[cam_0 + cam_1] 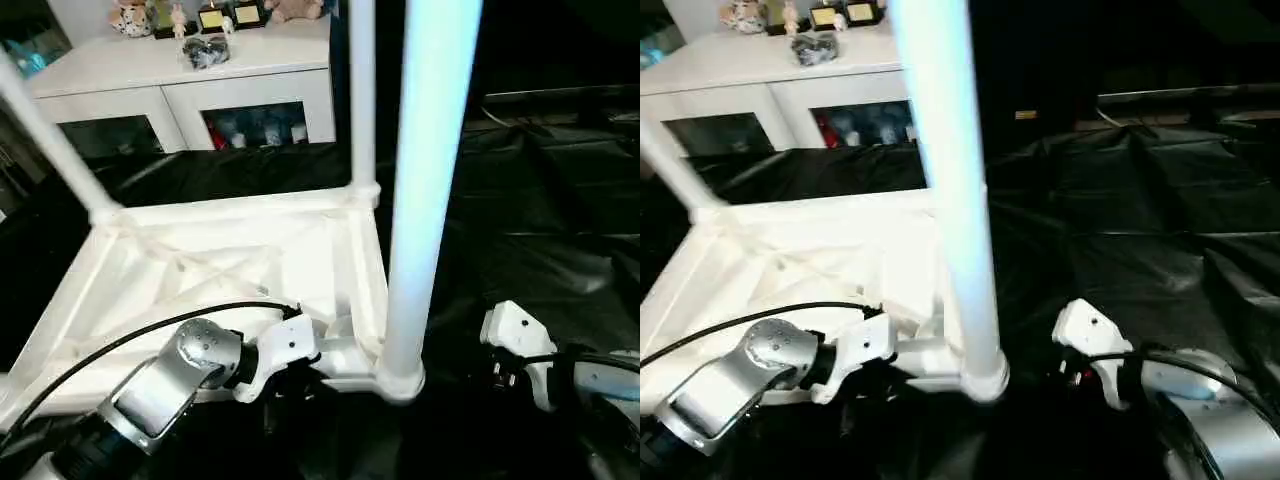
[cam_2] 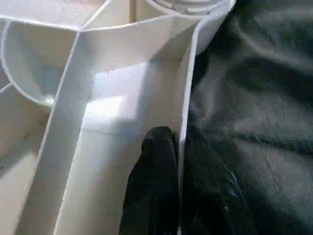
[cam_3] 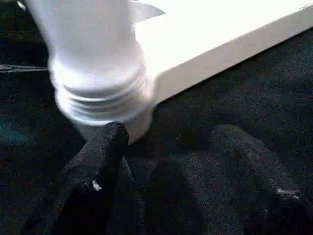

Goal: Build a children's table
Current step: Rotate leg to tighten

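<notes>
Black sheeting [image 1: 560, 200] covers the work surface; white cabinet [image 1: 180, 90] with glass doors stands at the far left, small figurines on top.

Left arm [image 1: 150, 390] reaches in from near left, forearm angled toward the tabletop's near right corner. Left gripper [image 2: 178, 161]: jaws narrow, pinched on the tabletop's thin side wall, one black finger [image 2: 154, 166] inside the rim, the other outside against the sheeting.

Right gripper [image 3: 171, 161] sits low at near right, just beside the corner socket [image 3: 102, 105]; jaws partly open, holding nothing, fingers close to the socket.

Tabletop [image 1: 200, 270] lies upside down, ribbed underside up, on the sheeting left of centre. Three white legs stand in its sockets: near right leg [image 1: 425, 180], far right leg [image 1: 362, 90], far left leg [image 1: 50, 140] tilted.
</notes>
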You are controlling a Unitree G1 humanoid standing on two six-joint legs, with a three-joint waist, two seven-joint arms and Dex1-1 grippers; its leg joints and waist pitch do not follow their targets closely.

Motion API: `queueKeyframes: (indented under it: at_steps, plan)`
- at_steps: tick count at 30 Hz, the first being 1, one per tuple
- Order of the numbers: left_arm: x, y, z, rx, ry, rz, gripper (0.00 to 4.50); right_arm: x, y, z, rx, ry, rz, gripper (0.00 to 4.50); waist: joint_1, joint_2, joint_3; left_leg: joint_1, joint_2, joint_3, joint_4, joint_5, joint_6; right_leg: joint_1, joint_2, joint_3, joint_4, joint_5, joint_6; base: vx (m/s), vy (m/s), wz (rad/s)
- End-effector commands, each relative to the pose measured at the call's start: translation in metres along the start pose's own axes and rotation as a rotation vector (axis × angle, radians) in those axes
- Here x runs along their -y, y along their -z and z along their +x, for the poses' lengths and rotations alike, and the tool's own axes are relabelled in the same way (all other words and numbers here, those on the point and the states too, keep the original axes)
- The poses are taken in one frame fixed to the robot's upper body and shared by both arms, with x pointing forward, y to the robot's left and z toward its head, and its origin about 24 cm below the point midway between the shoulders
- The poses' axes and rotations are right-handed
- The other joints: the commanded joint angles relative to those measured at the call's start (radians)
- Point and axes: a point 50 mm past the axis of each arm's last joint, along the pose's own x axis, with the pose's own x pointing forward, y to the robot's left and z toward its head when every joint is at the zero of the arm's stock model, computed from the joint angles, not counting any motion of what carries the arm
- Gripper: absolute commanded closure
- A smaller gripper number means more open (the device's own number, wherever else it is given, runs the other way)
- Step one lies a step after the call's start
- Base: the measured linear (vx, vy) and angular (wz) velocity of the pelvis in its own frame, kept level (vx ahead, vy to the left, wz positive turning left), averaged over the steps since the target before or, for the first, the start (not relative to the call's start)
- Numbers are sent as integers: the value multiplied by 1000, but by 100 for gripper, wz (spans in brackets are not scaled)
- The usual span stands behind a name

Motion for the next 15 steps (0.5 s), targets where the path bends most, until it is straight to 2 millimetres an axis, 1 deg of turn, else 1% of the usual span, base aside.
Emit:
queueKeyframes:
  at_steps: [1,2,3,4,5,6,7,8,9,10,11,12,13,14,15]
  plan:
    - [-14,9,-11,20,-124,-121,448,0,-5,5,28,-9,-18,132,10,-48,-42,-8,113,-58,-72,-133,122,30,-123,66,-95,-211,-190,0,0,0]
    - [-18,8,-11,23,-167,-146,448,4,-5,6,37,17,-19,132,6,-48,-40,-12,107,-57,-69,-119,130,32,-122,64,-96,-217,-187,0,0,0]
    - [-20,8,-10,23,-186,-156,448,6,-5,7,39,34,-22,132,4,-48,-40,-14,106,-57,-69,-117,130,34,-122,63,-96,-227,-184,0,0,0]
    - [-21,8,-10,23,-196,-160,448,9,-4,8,38,57,-19,132,3,-53,-40,-13,104,-56,-68,-115,128,32,-119,62,-99,-249,-172,0,0,0]
    - [-22,7,-9,12,-207,-164,448,11,-3,8,37,70,-17,132,2,-52,-40,-12,102,-55,-66,-114,128,31,-119,62,-101,-260,-169,0,0,0]
    - [-24,7,-7,6,-222,-155,449,13,-2,9,37,89,-7,116,3,-49,-41,-9,103,-56,-66,-112,123,29,-117,62,-101,-269,-168,0,0,0]
    - [-25,6,-6,3,-231,-150,450,15,-2,9,36,99,-1,106,2,-47,-42,-7,105,-56,-67,-112,124,27,-114,63,-100,-255,-172,0,0,0]
    - [-25,4,-4,8,-228,-141,450,17,-2,9,38,119,4,99,3,-48,-44,-4,109,-57,-67,-107,128,27,-113,64,-97,-222,-178,0,0,0]
    - [-25,0,0,30,-218,-106,450,23,-3,11,53,158,21,96,3,-49,-44,-5,109,-56,-68,-101,132,27,-113,64,-96,-204,-182,0,0,0]
    - [-25,-3,2,45,-211,-84,450,26,-3,11,64,179,30,86,2,-47,-46,-5,108,-56,-67,-93,139,27,-112,63,-94,-179,-189,0,0,0]
    - [-25,-5,5,56,-210,-78,450,28,-5,13,84,194,33,73,3,-47,-44,-5,108,-55,-67,-94,143,26,-114,64,-97,-178,-191,0,0,0]
    - [-25,-6,6,62,-213,-77,450,29,-7,14,100,201,35,73,6,-48,-46,-2,110,-53,-66,-93,141,26,-116,65,-95,-169,-198,0,0,0]
    - [-25,-7,8,67,-210,-78,450,29,-9,16,111,200,38,57,9,-49,-45,-3,110,-52,-66,-95,139,28,-116,64,-94,-167,-201,0,0,0]
    - [-24,-6,9,57,-202,-82,450,28,-12,19,126,192,32,53,13,-46,-46,1,112,-52,-67,-103,136,25,-116,65,-95,-179,-200,0,0,0]
    - [-24,-6,10,46,-197,-80,450,28,-14,22,135,188,28,46,15,-47,-47,2,112,-51,-67,-105,135,24,-116,66,-94,-178,-200,0,0,0]
